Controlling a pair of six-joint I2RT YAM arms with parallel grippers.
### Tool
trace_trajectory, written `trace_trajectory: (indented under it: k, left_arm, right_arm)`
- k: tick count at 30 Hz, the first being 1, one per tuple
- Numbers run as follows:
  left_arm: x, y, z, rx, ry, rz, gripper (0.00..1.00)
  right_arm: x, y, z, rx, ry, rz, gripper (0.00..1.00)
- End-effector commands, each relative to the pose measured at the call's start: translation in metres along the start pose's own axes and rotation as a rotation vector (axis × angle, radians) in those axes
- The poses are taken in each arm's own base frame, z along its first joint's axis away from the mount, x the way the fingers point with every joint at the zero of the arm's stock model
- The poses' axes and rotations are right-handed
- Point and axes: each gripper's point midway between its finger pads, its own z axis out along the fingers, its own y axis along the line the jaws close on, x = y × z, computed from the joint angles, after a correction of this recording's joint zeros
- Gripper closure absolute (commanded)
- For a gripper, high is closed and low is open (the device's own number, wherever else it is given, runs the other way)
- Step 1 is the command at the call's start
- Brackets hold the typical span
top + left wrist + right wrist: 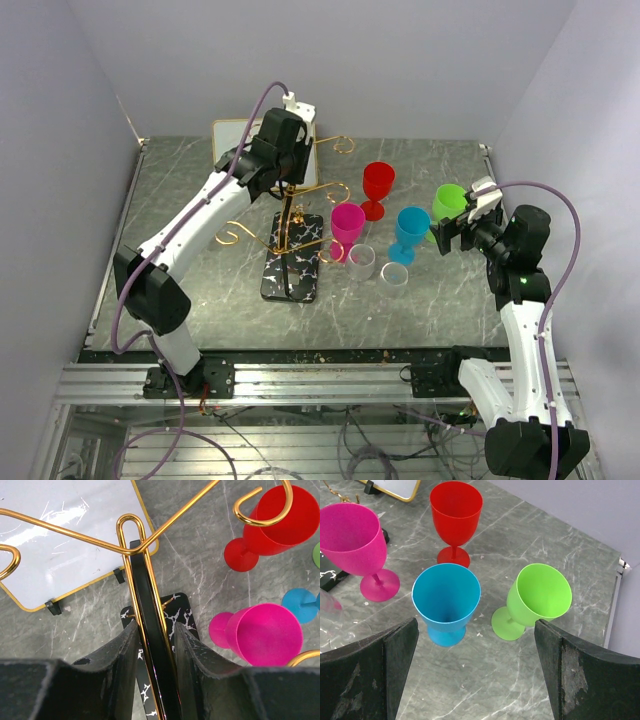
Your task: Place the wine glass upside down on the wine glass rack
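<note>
The wine glass rack (288, 228) stands mid-table: a gold post with scroll arms on a black marble-look base (182, 612). My left gripper (288, 182) reaches down over it, and its fingers (112, 655) flank the post (150, 630) closely. The left finger touches it and a thin gap shows on the right. Red (378, 185), pink (347, 225), blue (411, 230) and green (448, 203) wine glasses stand upright to the right of the rack. My right gripper (476, 625) hovers wide open above the blue (446, 597) and green (540, 595) glasses, holding nothing.
Two clear glasses (362, 262) (396, 276) sit in front of the coloured ones. A white gold-rimmed tray (230, 130) lies at the back behind the rack. White walls close in the table at the left, back and right.
</note>
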Motion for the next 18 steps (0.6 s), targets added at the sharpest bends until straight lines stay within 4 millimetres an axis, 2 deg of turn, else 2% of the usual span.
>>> trace_trajectory:
  k: [1,6,8,18]
  left_arm:
    - [0.006,0.004,0.001,-0.020,0.006,-0.003,0.68]
    - [0.000,0.014,-0.011,-0.068,-0.025,-0.011,0.88]
    - [-0.004,0.019,-0.016,-0.088,-0.040,-0.017,0.93]
    - [-0.017,0.035,-0.037,-0.158,-0.080,0.013,0.93]
  right_arm:
    - [-0.002,0.002,0.001,-0.007,-0.021,-0.014,0.00]
    - [-0.002,0.001,0.000,-0.003,-0.022,-0.019,0.00]
    - [-0.002,0.001,0.000,0.001,-0.022,-0.019,0.00]
    - [-0.002,0.000,0.000,0.003,-0.021,-0.022,0.00]
